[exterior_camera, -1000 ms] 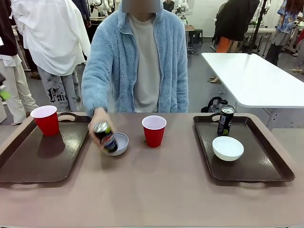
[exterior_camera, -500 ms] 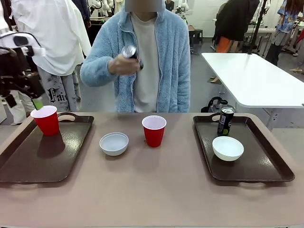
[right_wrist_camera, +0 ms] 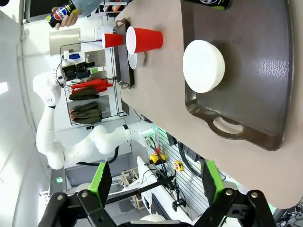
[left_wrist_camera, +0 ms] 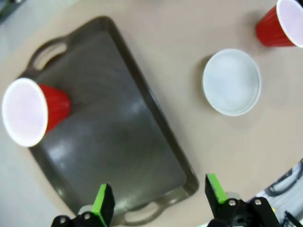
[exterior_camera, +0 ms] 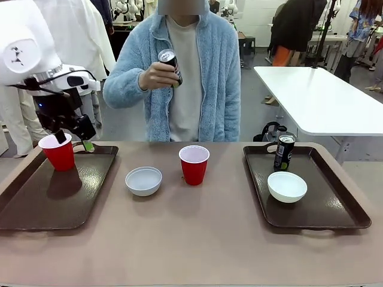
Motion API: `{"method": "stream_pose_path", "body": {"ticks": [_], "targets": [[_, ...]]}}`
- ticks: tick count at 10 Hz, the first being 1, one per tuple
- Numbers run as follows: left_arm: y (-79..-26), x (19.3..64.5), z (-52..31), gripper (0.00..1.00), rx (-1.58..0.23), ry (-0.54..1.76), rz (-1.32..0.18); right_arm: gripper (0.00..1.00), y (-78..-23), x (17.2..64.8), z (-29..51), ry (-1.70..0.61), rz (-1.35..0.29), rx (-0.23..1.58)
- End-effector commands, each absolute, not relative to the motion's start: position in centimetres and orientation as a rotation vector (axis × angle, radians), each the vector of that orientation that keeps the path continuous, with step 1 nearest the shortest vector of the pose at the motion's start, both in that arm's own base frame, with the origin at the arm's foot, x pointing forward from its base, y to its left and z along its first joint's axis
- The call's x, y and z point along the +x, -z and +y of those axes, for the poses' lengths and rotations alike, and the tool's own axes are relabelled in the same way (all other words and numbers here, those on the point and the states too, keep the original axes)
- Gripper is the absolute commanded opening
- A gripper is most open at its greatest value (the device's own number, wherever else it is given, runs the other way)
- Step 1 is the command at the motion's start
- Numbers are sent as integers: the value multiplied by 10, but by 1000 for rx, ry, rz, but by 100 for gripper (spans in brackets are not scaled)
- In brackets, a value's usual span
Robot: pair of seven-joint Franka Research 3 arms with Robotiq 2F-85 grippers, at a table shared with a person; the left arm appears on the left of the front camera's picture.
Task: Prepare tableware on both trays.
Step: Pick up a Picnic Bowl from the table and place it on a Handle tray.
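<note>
Brought over the near right part of the left dark brown plastic tray (exterior_camera: 54, 203), the left jaws, spread like the right jaws, should be set astride the rim of the small white bowl (exterior_camera: 143, 180) on the bench (exterior_camera: 197, 239).

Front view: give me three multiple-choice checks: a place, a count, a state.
1. The soda can not on the right tray is: A on the table; B in the person's hand; C inside a bowl.
2. Of the two red cups, how many stand on a tray? A none; B one; C two.
3. The fingers of the left gripper are: A open, empty; B shut on a cup; C shut on a bowl.
B: the hand holds it up. B: one on the left tray, one on bare table. A: fingers apart, nothing between.
</note>
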State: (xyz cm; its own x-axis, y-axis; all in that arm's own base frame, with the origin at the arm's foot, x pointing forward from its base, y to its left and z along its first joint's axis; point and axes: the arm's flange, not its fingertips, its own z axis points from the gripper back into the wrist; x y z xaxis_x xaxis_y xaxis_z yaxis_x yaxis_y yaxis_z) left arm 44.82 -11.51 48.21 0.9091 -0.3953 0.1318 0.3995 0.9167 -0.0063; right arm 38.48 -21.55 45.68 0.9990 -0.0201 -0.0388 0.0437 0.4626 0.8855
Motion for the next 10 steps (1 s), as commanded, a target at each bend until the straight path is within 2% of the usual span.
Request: {"method": "stream_pose_path", "body": {"ticks": [1, 2, 4, 5, 9, 10], "targets": [[-477, 432, -100, 100, -120, 489, -125, 100, -457, 385, -214, 51, 29, 1084], [-482, 401, -85, 100, -109, 539, -125, 100, -457, 385, -214, 51, 29, 1084], [-500, 273, -31, 100, -194, 630, -120, 100, -457, 385, -214, 51, 29, 1084], [-494, 251, -20, 100, -209, 639, -75, 100, -457, 385, -214, 51, 29, 1084], [-481, 258, -17, 100, -249, 616, -112, 100, -457, 385, -214, 51, 29, 1084], [-508, 254, -16, 100, -255, 642, -82, 100, -457, 385, -214, 51, 29, 1084]]}}
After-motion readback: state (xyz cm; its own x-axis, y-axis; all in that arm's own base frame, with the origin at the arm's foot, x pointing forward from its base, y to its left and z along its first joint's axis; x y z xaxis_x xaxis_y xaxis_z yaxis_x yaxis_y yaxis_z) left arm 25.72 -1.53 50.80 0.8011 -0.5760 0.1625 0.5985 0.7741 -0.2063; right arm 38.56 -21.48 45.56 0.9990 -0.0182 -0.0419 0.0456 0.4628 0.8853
